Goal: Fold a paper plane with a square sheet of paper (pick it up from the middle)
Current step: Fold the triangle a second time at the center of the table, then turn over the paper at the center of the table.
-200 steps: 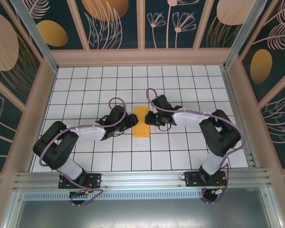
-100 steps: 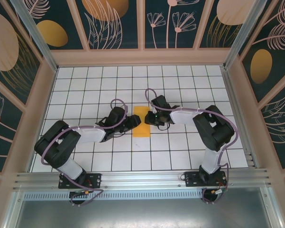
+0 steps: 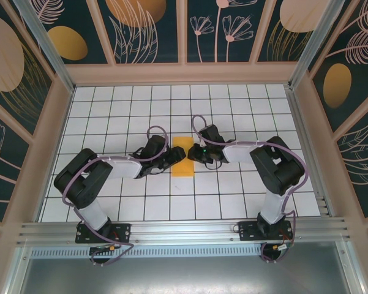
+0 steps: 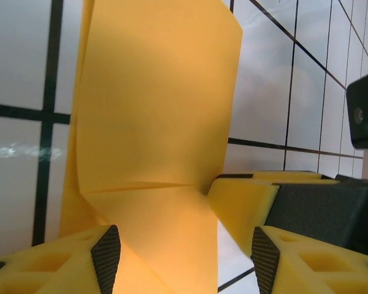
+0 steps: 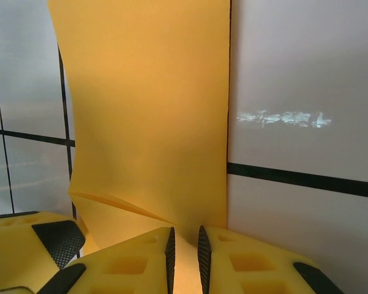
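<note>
Right wrist — right hand part open at paper edge; left hand spread astride it.

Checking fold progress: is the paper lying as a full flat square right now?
No, from above the paper is a narrow strip, clearly longer than it is wide.

White-tiled counter spread out below, dark grid lines crossing it square by square. Dark teal wall panels stand on three sides, painted with pale leaves, flowers and big orange ovals. A metal rail runs along the near edge. Up close, a glare streak shines on one glossy tile.
</note>
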